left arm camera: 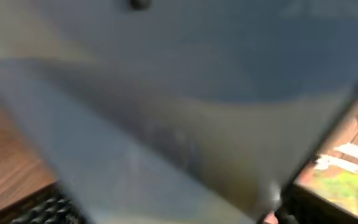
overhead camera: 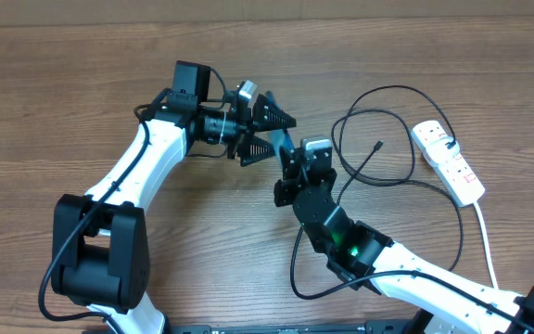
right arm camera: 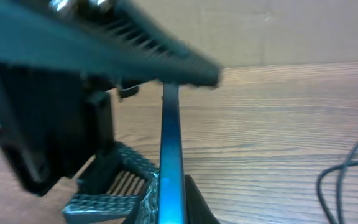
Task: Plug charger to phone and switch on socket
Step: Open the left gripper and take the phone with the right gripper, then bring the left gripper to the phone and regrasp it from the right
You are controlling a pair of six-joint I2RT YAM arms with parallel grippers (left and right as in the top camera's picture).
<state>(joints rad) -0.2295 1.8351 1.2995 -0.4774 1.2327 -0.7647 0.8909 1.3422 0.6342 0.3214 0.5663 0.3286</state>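
- Right gripper (right arm camera: 166,200): clamped on the phone (right arm camera: 169,143), with a lattice-textured pad (right arm camera: 126,183) against one face and a dark finger against the other.
- Left gripper (overhead camera: 269,130): one ribbed black finger lies along the phone's upper edge. Whether this gripper is actually gripping cannot be determined.
- Phone: located between the two grippers near the middle of the table (overhead camera: 63,111) and held on edge above it. The right wrist view shows it edge-on as a thin, glossy blue strip. In the left wrist view it fills the frame as a flat, blurred grey-blue surface.
- Charger cable (overhead camera: 389,88): thin and black, lying in loose loops on the table between the grippers and the power strip (overhead camera: 448,160).
- Connector tip (overhead camera: 379,146): small and black, lying free within the loops, apart from the phone.
- Power strip: white, elongated, with small red switch marks. Its white cord (overhead camera: 486,241) trails toward the near edge.
- Table: brown wood-grain surface.
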